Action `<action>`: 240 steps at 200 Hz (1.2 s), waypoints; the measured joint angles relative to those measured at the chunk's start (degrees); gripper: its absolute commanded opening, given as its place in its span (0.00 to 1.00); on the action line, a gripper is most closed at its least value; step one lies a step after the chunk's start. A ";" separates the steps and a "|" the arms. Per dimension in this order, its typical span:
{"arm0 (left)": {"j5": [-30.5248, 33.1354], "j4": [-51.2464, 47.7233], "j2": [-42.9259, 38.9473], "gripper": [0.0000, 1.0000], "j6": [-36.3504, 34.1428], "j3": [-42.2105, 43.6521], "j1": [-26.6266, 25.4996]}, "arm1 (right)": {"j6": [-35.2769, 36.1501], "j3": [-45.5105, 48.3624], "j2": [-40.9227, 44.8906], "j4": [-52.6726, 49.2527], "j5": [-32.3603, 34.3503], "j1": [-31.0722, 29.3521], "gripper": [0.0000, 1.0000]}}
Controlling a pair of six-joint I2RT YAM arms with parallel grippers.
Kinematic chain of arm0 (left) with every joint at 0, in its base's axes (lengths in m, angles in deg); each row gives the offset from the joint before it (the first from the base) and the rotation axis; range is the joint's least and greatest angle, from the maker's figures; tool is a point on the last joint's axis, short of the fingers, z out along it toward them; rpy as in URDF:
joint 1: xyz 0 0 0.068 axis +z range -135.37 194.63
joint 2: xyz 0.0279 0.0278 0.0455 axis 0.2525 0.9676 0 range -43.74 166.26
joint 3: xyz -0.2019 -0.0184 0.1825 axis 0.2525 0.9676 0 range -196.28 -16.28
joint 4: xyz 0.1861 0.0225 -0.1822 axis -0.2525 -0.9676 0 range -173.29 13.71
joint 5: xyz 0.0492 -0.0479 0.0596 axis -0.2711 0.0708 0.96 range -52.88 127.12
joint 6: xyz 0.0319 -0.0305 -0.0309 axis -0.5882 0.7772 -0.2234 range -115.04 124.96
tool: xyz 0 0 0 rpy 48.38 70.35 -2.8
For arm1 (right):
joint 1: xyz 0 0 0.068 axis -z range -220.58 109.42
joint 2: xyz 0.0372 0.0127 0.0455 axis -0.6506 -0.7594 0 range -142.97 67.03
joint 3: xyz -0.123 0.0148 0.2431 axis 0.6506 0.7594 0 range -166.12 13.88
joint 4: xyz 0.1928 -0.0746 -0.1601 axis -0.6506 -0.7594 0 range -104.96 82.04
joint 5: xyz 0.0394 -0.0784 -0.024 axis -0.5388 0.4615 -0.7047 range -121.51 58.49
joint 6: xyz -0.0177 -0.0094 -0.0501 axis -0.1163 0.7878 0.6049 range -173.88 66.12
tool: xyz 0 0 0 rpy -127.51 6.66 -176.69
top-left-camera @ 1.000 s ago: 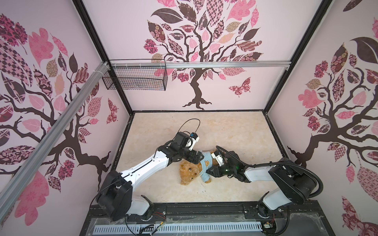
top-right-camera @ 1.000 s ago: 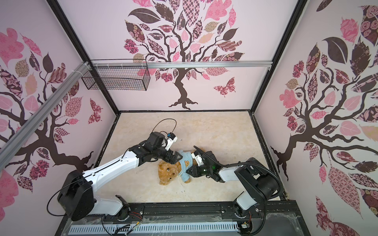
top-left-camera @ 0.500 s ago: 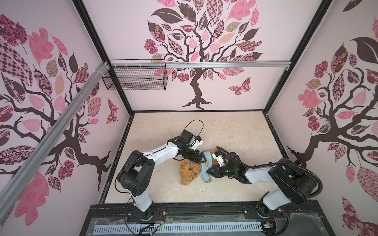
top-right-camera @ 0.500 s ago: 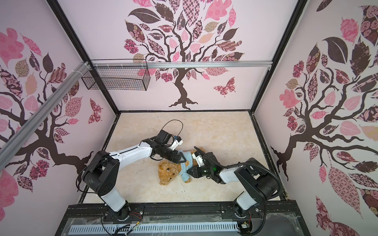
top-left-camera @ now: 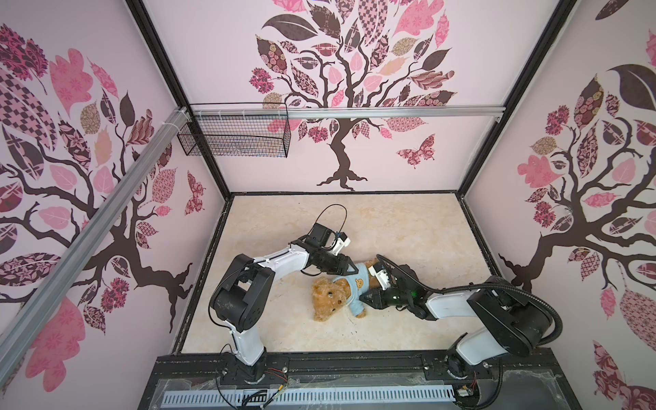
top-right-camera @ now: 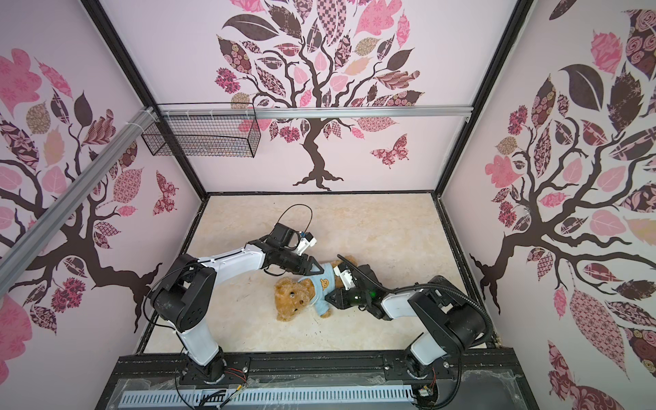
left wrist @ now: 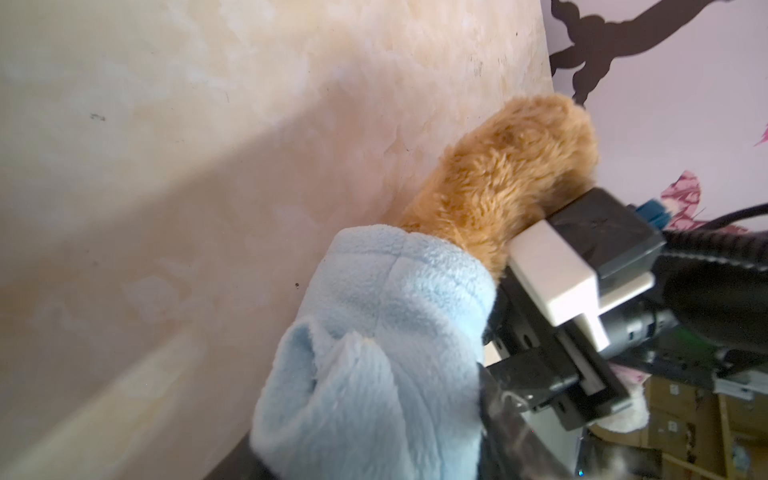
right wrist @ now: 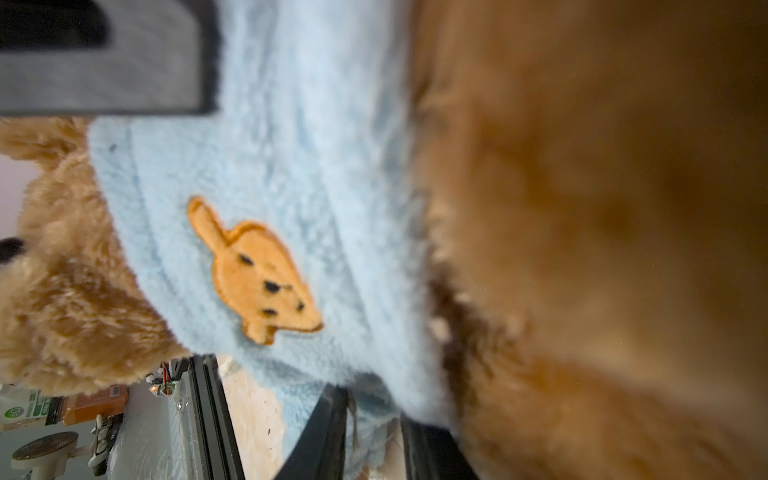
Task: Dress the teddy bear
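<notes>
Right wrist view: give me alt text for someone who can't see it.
Close-up of a fluffy light-blue fleece shirt with an orange bear-face patch, worn by a golden-brown curly plush teddy bear. The right gripper's dark fingers pinch the shirt's edge.

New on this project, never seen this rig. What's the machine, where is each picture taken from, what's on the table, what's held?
The machine is two robot arms, a left arm and a right arm, mounted at the front edge of a beige table. Each ends in a two-finger gripper. Both top views come from one camera head overhead, looking down on everything. The two close-ups come from a camera on each arm's wrist. On the table lies one teddy bear, face up, wearing a light-blue shirt. The left gripper is at the shirt's far side; whether it grips is unclear. The right gripper appears to pinch the shirt's near edge: in the right wrist view, blue fabric sits between its fingers.
</notes>
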 measured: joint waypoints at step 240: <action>16.41 -6.51 -28.06 0.05 -36.50 4.13 -8.15 | 19.19 -17.55 32.96 -30.97 9.33 -0.13 0.90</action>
